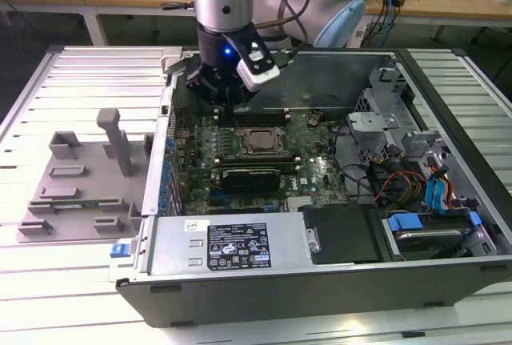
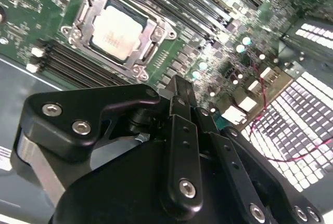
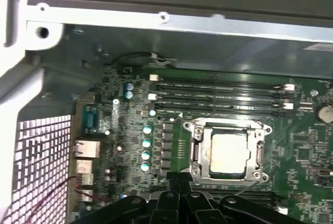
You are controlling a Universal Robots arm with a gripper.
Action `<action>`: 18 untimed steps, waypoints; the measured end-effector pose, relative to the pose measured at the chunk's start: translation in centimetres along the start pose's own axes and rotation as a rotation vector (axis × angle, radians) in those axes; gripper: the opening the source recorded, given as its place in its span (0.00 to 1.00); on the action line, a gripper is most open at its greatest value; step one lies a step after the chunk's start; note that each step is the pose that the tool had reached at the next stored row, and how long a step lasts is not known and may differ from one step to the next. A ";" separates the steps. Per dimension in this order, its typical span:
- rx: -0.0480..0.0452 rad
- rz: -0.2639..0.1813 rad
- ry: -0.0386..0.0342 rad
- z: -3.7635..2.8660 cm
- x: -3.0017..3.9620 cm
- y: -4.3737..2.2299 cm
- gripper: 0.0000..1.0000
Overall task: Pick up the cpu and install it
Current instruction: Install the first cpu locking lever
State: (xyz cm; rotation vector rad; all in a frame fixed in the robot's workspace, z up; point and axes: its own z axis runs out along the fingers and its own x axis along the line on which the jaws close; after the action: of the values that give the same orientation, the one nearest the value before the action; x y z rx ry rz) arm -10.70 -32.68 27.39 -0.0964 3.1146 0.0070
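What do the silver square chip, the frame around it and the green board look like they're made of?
The small flat silver-white square cpu looks like matte plated metal: pale, with an evenly dull sheen. The grey frame around it looks like bare stamped steel, with bright glints and screw heads. The green motherboard is probably lacquered fibreglass laminate, glossy green.

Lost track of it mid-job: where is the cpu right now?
In the first wrist view, the flat, square, silver-topped cpu lies seated in the metal-framed socket on the green motherboard, beside the long black memory slots.
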 end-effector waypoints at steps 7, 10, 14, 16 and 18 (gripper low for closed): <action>-0.0830 -0.003 -0.0052 0.12 1.33 0.08 0.11; -0.1409 -0.004 -0.0087 0.19 1.70 0.10 0.11; -0.1761 -0.005 -0.0109 0.58 1.75 0.11 0.11; -0.1762 -0.005 -0.0108 0.58 1.74 0.10 0.11; -0.1828 -0.006 -0.0114 0.80 1.74 0.10 0.11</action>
State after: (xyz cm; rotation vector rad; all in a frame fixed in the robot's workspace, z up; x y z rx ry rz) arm -12.43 -32.68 26.54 -0.1080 3.0949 0.2912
